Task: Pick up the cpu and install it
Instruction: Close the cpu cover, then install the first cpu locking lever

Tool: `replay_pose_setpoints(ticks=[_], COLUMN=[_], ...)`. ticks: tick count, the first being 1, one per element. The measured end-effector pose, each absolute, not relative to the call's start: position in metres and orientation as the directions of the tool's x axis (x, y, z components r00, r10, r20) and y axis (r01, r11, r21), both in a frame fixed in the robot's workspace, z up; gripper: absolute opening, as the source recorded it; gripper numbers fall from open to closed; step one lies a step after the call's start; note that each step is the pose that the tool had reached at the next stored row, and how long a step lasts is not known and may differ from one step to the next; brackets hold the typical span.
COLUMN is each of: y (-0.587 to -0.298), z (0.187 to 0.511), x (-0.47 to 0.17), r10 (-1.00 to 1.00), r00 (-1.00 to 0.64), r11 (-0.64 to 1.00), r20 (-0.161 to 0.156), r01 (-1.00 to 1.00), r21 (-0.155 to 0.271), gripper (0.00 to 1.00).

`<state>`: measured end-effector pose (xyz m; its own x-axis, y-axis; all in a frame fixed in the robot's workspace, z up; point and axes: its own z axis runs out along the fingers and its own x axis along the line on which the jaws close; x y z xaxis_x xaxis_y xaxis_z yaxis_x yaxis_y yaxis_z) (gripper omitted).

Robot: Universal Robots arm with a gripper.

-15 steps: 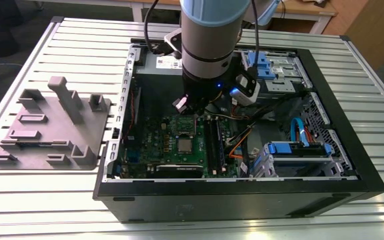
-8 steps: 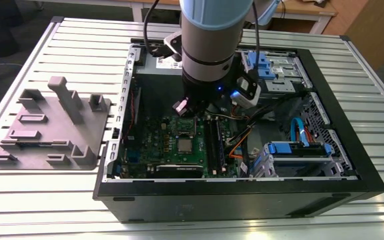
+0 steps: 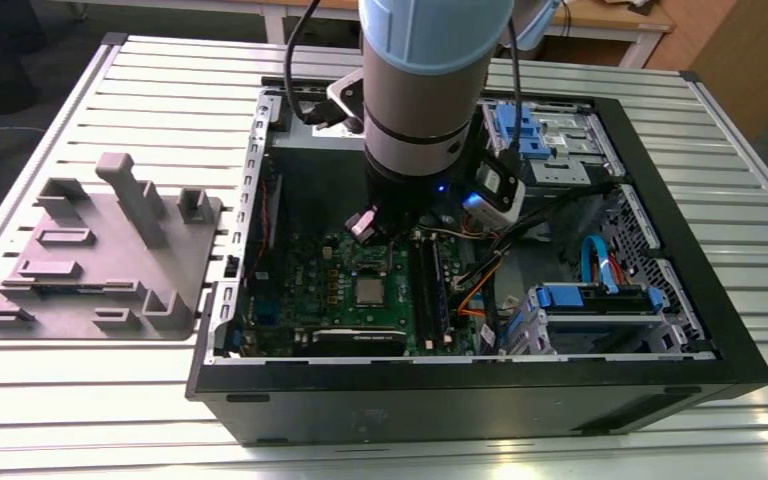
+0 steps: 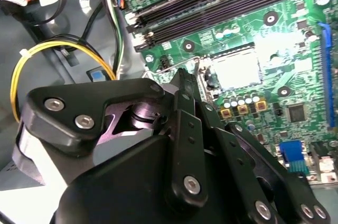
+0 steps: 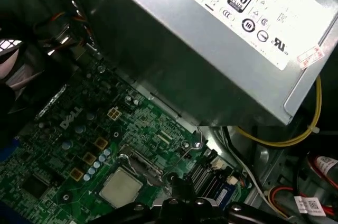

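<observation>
Sitting flat in its socket on the green motherboard (image 3: 357,300), the cpu (image 5: 121,187) lies just below and a little ahead of the gripper (image 4: 182,78). The fingers (image 4: 186,84) look pressed together with nothing between them (their tips are partly hidden).

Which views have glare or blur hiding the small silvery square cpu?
Second wrist view: the small silvery square cpu is washed out by glare, and the black gripper looms soft. First wrist view: the cpu is evenly lit. Exterior view: the cpu is dim but unobstructed.
</observation>
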<state>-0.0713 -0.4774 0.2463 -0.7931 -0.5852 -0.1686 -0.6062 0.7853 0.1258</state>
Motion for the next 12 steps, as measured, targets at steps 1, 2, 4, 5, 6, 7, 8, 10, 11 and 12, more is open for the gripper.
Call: replay_pose_setpoints(ticks=[1,2,4,5,6,7,8,10,11,12], y=[-0.4792,-0.4808,-0.4837,-0.4849,-0.4858,-0.4867,-0.4873,-0.4877,-0.4881,-0.4885], z=[0.2463,0.2463,0.2463,0.2463,0.2463,0.2463,0.2463,0.2463,0.2463,0.2463], x=[-0.0713,-0.0714,-0.0713,-0.0714,-0.0714,-0.0714,-0.0714,-0.0714,-0.0714,-0.0714], r10=[-0.585,-0.585,-0.585,-0.585,-0.585,-0.585,-0.585,-0.585,-0.585,-0.585], r00=[-0.793,-0.793,-0.793,-0.793,-0.793,-0.793,-0.793,-0.793,-0.793,-0.793], r11=[0.785,0.785,0.785,0.785,0.785,0.785,0.785,0.785,0.785,0.785], r20=[-0.169,-0.168,-0.168,-0.169,-0.169,-0.169,-0.169,-0.169,-0.169,-0.169], r01=[-0.606,-0.606,-0.606,-0.606,-0.606,-0.606,-0.606,-0.606,-0.606,-0.606], r21=[0.126,0.126,0.126,0.126,0.126,0.126,0.126,0.126,0.126,0.126], gripper=[0.11,0.11,0.11,0.11,0.11,0.11,0.11,0.11,0.11,0.11])
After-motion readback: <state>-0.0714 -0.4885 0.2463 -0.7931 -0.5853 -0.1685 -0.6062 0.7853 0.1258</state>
